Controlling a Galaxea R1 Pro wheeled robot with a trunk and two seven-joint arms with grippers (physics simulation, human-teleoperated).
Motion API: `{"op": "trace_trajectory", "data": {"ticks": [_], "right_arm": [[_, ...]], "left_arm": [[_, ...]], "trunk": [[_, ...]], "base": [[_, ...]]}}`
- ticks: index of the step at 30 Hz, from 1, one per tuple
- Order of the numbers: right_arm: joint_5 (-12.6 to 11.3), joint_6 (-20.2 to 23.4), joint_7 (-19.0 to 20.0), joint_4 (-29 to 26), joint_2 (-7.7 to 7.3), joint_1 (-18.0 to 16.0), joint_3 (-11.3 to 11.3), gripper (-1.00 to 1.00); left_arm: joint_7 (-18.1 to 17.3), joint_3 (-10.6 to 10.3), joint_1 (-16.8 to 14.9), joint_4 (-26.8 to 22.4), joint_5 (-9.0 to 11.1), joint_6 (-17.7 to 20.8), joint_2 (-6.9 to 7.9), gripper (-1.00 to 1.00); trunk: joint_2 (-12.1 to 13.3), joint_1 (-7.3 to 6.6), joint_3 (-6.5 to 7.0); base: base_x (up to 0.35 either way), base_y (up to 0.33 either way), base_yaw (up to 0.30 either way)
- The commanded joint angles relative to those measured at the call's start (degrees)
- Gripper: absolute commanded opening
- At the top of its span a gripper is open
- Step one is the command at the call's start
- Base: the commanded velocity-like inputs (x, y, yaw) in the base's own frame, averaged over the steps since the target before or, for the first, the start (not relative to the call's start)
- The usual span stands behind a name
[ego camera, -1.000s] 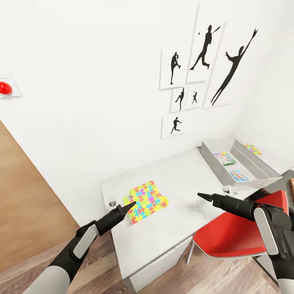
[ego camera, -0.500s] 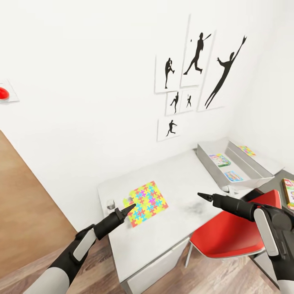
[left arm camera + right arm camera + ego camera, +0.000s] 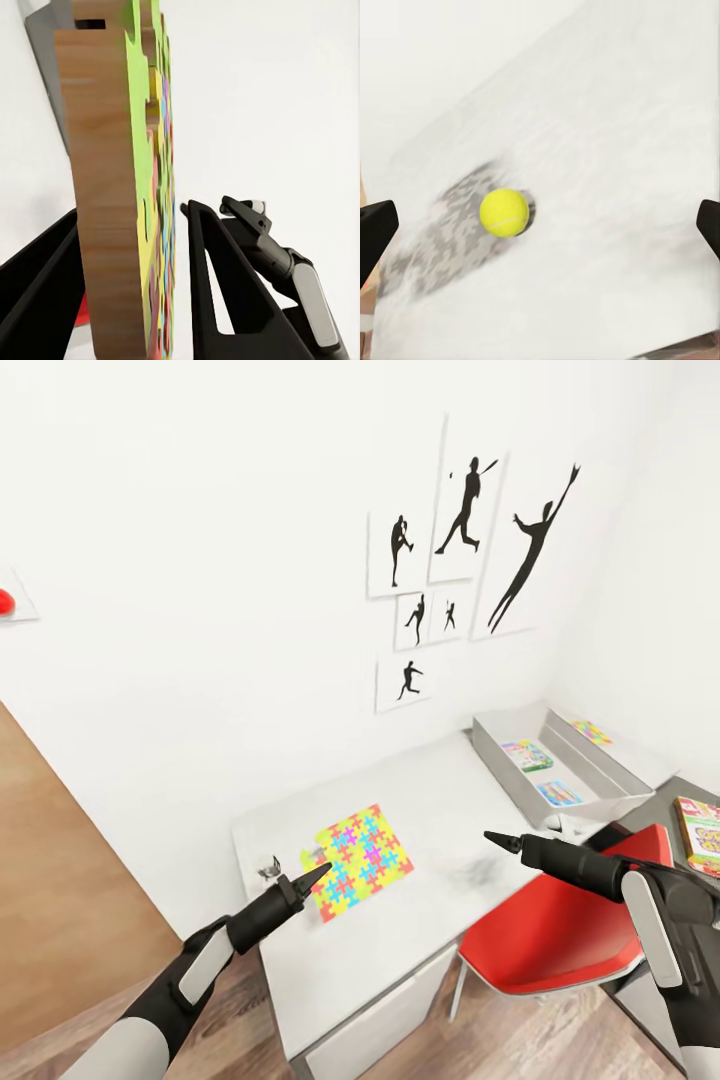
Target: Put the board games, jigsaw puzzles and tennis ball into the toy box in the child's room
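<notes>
Turning slightly right, the head camera now also shows a game box near the tray, while the left hand holds the puzzle and the right hand facing the ball hovers with fingers apart over the counter, so I judge 4 toys remain.

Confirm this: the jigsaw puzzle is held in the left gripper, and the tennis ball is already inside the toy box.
Not quite. The tennis ball lies on the bare table, as the right wrist view shows, not in the toy box. The jigsaw puzzle is indeed held in the left gripper.
</notes>
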Motion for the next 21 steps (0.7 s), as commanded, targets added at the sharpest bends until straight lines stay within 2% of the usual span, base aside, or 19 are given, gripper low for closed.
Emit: {"op": "trace_trajectory", "data": {"ticks": [1, 21], "right_arm": [[0.15, 0.31, 0.29, -0.02, 0.01, -0.07, -0.07, 1.0], [0.15, 0.3, 0.29, -0.02, -0.02, 0.12, -0.08, 1.0]], "left_arm": [[-0.09, -0.28, -0.05, 0.03, 0.58, 0.51, 0.07, -1.0], [-0.4, -0.36, -0.05, 0.19, 0.56, 0.56, -0.01, -1.0]], "trunk": [[-0.11, 0.04, -0.02], [-0.11, 0.04, 1.66]], "base": [[0.0, 0.0, -0.082], [0.0, 0.0, -0.084]]}}
